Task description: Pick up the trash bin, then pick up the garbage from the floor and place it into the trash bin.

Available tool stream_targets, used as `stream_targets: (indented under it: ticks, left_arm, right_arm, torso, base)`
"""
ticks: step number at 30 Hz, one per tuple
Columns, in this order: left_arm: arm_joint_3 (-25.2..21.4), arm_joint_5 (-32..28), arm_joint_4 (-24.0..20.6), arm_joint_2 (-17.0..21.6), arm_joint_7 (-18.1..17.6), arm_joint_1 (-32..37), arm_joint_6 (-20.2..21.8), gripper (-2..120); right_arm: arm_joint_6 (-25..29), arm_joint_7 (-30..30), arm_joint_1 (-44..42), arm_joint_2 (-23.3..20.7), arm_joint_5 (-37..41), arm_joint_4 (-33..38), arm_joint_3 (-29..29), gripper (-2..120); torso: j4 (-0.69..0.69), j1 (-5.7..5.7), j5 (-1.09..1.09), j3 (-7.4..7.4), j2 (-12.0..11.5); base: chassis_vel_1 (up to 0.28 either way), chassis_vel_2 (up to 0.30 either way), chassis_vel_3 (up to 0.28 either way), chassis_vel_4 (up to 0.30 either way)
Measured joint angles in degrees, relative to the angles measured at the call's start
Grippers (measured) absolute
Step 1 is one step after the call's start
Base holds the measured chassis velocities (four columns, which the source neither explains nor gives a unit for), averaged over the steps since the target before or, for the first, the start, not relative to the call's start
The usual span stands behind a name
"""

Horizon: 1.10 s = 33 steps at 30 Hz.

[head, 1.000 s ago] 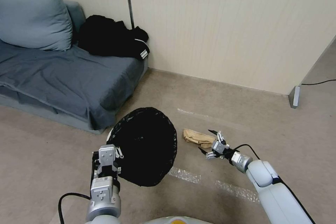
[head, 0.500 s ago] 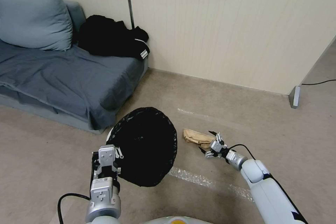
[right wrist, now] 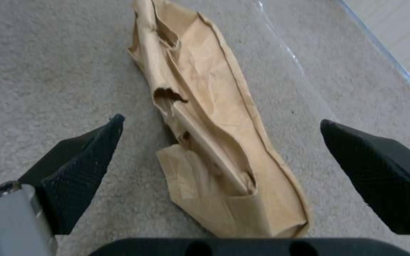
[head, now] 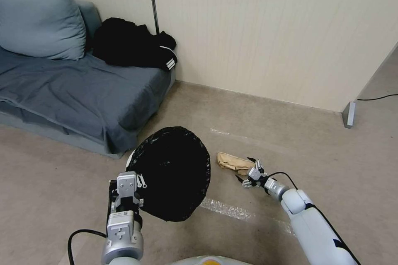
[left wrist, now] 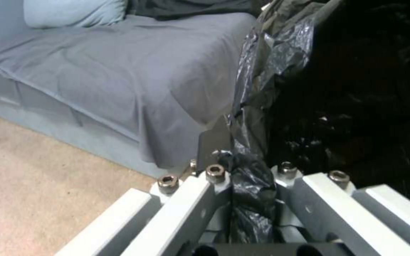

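On the carpet beside the sofa (head: 78, 99), I note my left gripper (head: 126, 192) clamped on the trash bin (head: 174, 172) liner rim, bin held tilted. My right gripper (head: 246, 170) hangs spread wide astride the brown paper bag (right wrist: 210, 142) lying flat.

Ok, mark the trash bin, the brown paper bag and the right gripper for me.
trash bin (head: 174, 174): head view, on the black liner inside its mouth.
brown paper bag (right wrist: 214, 117): right wrist view, on its crumpled middle.
right gripper (head: 245, 169): head view, midway between its open fingertips.
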Motion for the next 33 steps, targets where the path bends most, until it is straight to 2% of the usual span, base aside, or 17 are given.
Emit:
stream_targets:
  ticks: [3, 5, 6, 8, 10, 11, 14, 15, 19, 20, 23, 24, 28, 33]
  left_arm:
    - [0.2, 0.1, 0.0, 0.0, 0.0, 0.0, 0.0, 1]
    - [0.2, 0.2, 0.0, 0.0, 0.0, 0.0, 0.0, 1]
    - [0.3, 0.2, 0.0, 0.1, 0.0, 0.1, -0.1, 1]
    - [0.3, 0.2, 0.0, 0.2, 0.0, 0.1, -0.1, 1]
    - [0.3, 0.2, 0.0, 0.3, 0.0, 0.2, -0.1, 1]
    - [0.3, 0.2, 0.0, 0.3, 0.0, 0.2, -0.1, 1]
    - [0.3, 0.2, -0.2, 0.5, 0.0, 0.3, -0.1, 1]
    - [0.3, 0.2, -0.2, 0.5, 0.0, 0.3, -0.1, 1]
    - [0.4, 0.2, -0.5, 0.6, 0.0, 0.5, -0.2, 1]
    - [0.4, 0.2, -0.5, 0.6, 0.0, 0.5, -0.2, 1]
    - [0.4, 0.3, -0.6, 0.6, 0.0, 0.7, -0.2, 1]
    - [0.4, 0.3, -0.6, 0.6, 0.0, 0.7, -0.2, 1]
    - [0.5, 0.4, -0.7, 0.6, 0.0, 0.7, -0.2, 1]
    - [0.7, 0.5, -0.7, 0.6, 0.0, 0.7, -0.2, 1]
  right_arm:
    - [-0.6, 0.3, 0.6, 0.2, 0.0, -0.8, -0.2, 100]
    - [-1.4, 0.5, 1.3, 0.3, 0.1, -1.7, -0.4, 96]
    - [-2.6, 0.8, 2.3, 0.4, 0.5, -3.2, -0.7, 86]
    - [-2.9, 1.0, 2.5, 0.4, 0.7, -3.7, -0.8, 82]
    - [-3.5, 1.2, 3.0, 0.5, 1.2, -4.6, -0.9, 72]
    - [-3.5, 1.2, 3.0, 0.5, 1.2, -4.6, -0.9, 72]
    - [-3.7, 1.3, 3.5, 0.9, 1.3, -6.1, -0.9, 57]
    - [-3.7, 1.3, 3.5, 0.9, 1.3, -6.1, -0.9, 57]
    - [-3.8, 1.8, 3.7, 1.3, 1.3, -7.4, -0.9, 38]
    - [-3.8, 1.8, 3.7, 1.3, 1.3, -7.4, -0.9, 38]
    - [-3.8, 2.1, 3.7, 1.5, 1.3, -8.1, -0.8, 25]
    - [-3.8, 2.1, 3.7, 1.5, 1.3, -8.1, -0.8, 25]
    - [-3.8, 2.3, 3.4, 1.5, 1.3, -8.0, -0.7, 6]
    - [-3.8, 2.5, 3.0, 1.4, 1.5, -7.5, -0.6, 0]
  torso:
    - [0.00, 0.00, 0.00, 0.00, 0.0]
    - [0.00, 0.01, 0.00, 0.00, 0.0]
    - [0.00, 0.00, 0.00, 0.00, 0.0]
    - [0.00, 0.00, 0.00, 0.00, 0.0]
    - [0.00, 0.00, 0.00, 0.00, 0.0]
    - [0.00, 0.00, 0.00, 0.00, 0.0]
    - [0.00, 0.00, 0.01, 0.00, 0.0]
    - [0.00, 0.00, 0.01, 0.00, 0.0]
    - [-0.01, 0.01, 0.00, 0.00, 0.0]
    - [-0.01, 0.01, 0.00, 0.00, 0.0]
    - [-0.01, 0.01, 0.00, -0.01, 0.0]
    - [-0.01, 0.01, 0.00, -0.01, 0.0]
    - [0.00, 0.00, 0.00, 0.00, 0.0]
    - [0.01, 0.00, 0.01, 0.00, 0.0]
  base:
    - [0.000, 0.000, 0.000, 0.000]
    - [0.000, 0.000, 0.000, 0.000]
    - [0.000, 0.000, 0.000, 0.000]
    - [0.000, 0.000, 0.000, 0.000]
    - [0.000, 0.000, 0.000, 0.000]
    - [0.000, 0.000, 0.000, 0.000]
    - [0.000, 0.000, 0.000, 0.000]
    - [0.000, 0.000, 0.000, 0.000]
    - [0.000, 0.000, 0.000, 0.000]
    - [0.000, 0.000, 0.000, 0.000]
    - [0.000, 0.000, 0.000, 0.000]
    - [0.000, 0.000, 0.000, 0.000]
    - [0.000, 0.000, 0.000, 0.000]
    - [0.000, 0.000, 0.000, 0.000]
